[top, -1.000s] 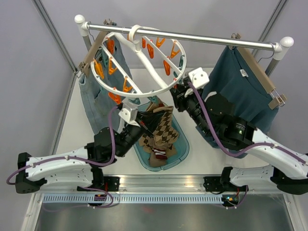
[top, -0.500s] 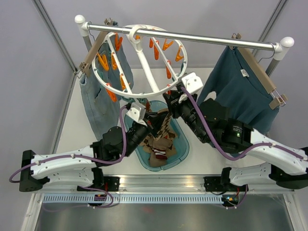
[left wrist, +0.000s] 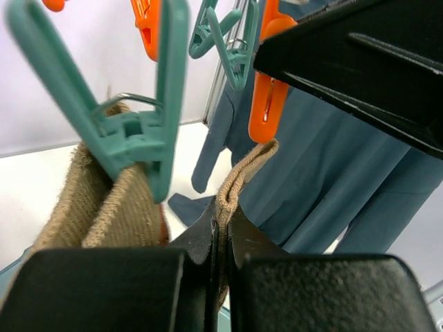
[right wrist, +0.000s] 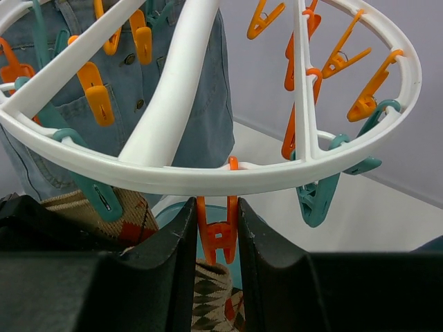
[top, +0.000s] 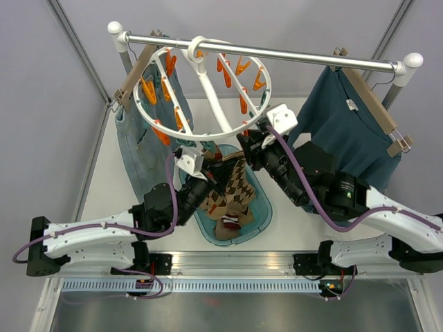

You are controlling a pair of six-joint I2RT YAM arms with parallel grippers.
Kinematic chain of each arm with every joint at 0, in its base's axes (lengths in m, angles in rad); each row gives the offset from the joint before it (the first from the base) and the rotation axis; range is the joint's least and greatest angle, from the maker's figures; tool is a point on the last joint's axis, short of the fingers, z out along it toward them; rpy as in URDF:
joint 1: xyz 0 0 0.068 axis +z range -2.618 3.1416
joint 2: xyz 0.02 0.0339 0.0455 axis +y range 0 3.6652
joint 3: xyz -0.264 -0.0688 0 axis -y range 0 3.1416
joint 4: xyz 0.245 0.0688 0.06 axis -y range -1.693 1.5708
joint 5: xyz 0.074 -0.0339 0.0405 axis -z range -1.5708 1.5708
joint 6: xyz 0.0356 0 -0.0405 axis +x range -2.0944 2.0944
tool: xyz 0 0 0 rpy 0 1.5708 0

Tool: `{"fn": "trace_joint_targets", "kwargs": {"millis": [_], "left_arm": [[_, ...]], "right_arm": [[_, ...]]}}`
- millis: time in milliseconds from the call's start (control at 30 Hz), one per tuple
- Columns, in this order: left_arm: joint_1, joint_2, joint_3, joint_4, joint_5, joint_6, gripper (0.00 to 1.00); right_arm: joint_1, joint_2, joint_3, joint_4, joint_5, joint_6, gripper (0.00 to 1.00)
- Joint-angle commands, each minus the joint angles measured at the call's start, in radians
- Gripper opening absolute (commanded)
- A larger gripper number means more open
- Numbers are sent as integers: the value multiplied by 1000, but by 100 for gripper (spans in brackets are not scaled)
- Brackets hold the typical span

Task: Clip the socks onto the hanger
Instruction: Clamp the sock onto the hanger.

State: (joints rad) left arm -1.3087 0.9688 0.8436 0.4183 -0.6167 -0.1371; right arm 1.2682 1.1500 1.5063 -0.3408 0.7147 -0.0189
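Left gripper (left wrist: 220,238) jaws pinch a sock cuff (left wrist: 239,181), raised to just under an orange clothespin (right wrist: 219,238) on the hanger (top: 201,135) near rim. Right gripper (right wrist: 213,214) jaws squeeze that clothespin from both sides. Another sock (left wrist: 104,207) hangs in a teal clothespin (left wrist: 131,131) to its left. More socks (top: 232,221) lie in the teal basket (top: 263,207) below.
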Motion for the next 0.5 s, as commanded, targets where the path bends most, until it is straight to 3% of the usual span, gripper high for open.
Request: {"fn": "trace_joint_targets", "kwargs": {"millis": [0,467], "left_arm": [[2,-21,-1,60,-20,31,2],[2,-12,2,79,23,45,2]], "right_arm": [[10,-21,11,-24,5,-3,0],[8,-24,-9,-6,29,-24,0]]}}
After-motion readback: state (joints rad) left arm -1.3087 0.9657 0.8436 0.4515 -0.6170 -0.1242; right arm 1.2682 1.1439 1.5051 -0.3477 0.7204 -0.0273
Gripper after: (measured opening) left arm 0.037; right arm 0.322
